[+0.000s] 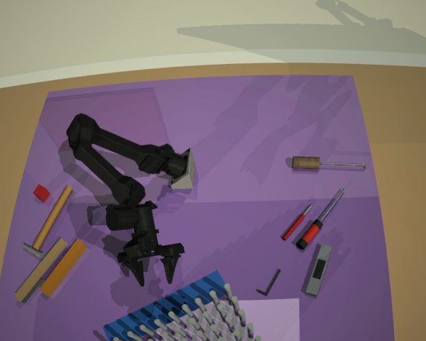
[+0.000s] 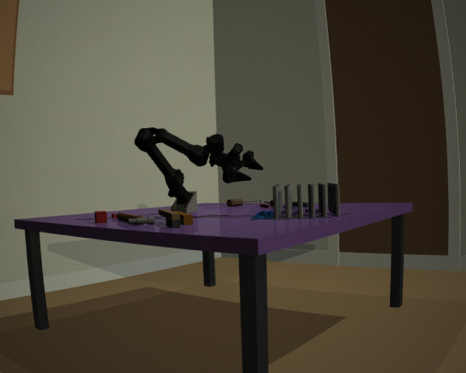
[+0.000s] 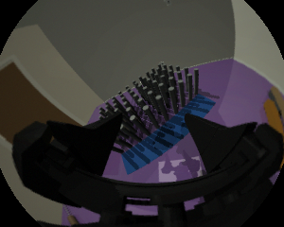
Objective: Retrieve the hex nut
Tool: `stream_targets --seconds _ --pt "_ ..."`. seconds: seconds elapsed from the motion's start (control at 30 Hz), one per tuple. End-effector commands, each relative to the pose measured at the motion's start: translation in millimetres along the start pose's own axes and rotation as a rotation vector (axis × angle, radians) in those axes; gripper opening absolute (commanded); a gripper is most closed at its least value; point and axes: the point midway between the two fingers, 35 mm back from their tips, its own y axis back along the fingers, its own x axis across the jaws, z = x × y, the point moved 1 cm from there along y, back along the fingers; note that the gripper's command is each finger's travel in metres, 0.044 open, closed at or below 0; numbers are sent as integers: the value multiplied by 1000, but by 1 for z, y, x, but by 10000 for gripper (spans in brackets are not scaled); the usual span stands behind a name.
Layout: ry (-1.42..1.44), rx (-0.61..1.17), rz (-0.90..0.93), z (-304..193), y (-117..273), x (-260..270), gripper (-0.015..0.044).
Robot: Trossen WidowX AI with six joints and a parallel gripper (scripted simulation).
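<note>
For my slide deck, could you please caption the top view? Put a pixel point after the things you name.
Open gripper (image 1: 156, 283) (image 3: 155, 115) beside the blue strip (image 1: 200, 287) (image 2: 264, 215) (image 3: 168, 134), spacers (image 1: 199, 305) (image 2: 300, 201) (image 3: 174, 101) standing behind it, tools lying at both sides.
</note>
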Motion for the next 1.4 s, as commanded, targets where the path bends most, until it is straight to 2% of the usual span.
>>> stream_targets --seconds 0.0,0.83,1.07,1.37 --pt "-3 5 0 -3 0 3 440" --pt "0 8 8 -3 -1 5 440" --pt "132 130 290 -11 0 117 440" --pt "398 253 587 -46 38 240 440"
